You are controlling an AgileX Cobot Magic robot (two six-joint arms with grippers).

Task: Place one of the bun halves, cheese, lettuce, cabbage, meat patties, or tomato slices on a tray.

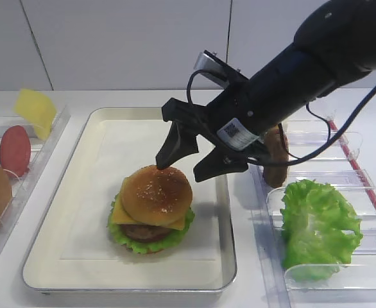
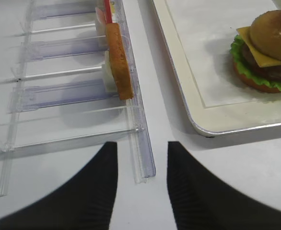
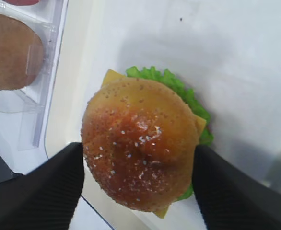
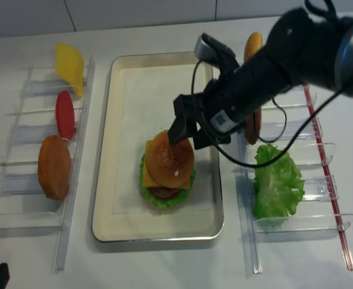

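Right gripper is hanging just above the stacked burger's top bun, fingers spread wide, one to each side of the dome and apart from it.

Tray is lying open behind, left of and in front of the burger: bare white liner.

Clear left rack is holding upright cheese, tomato slice and bun half, walling that side.

Right rack with lettuce is crowding the tray's right rim.

Left gripper is hanging in front of the left rack, fingers parted.
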